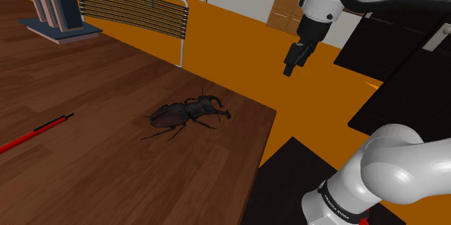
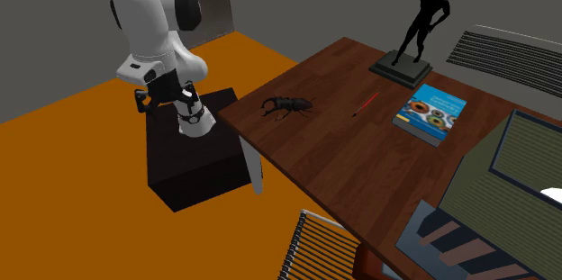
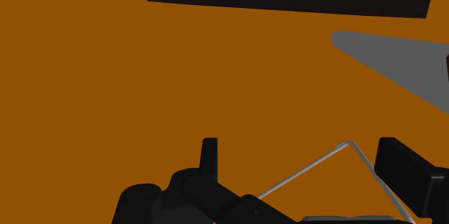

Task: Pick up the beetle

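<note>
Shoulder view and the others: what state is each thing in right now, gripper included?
Dark stag beetle: lying flat on the brown wooden table, untouched.
All-black two-finger gripper: open, empty, above the orange floor beside the table.
Thin red pen: lying flat on the table.
Blue book: closed, lying flat.
Black figure statue: upright on its base.

One wooden counter (image 1: pixel 94 166) carries one dark stag beetle (image 1: pixel 186 113), one red pen (image 1: pixel 35 133), one blue-covered book (image 2: pixel 430 112), one black statuette (image 2: pixel 414 31) of a man, and one rack of upright frames (image 1: pixel 56 8).
</note>
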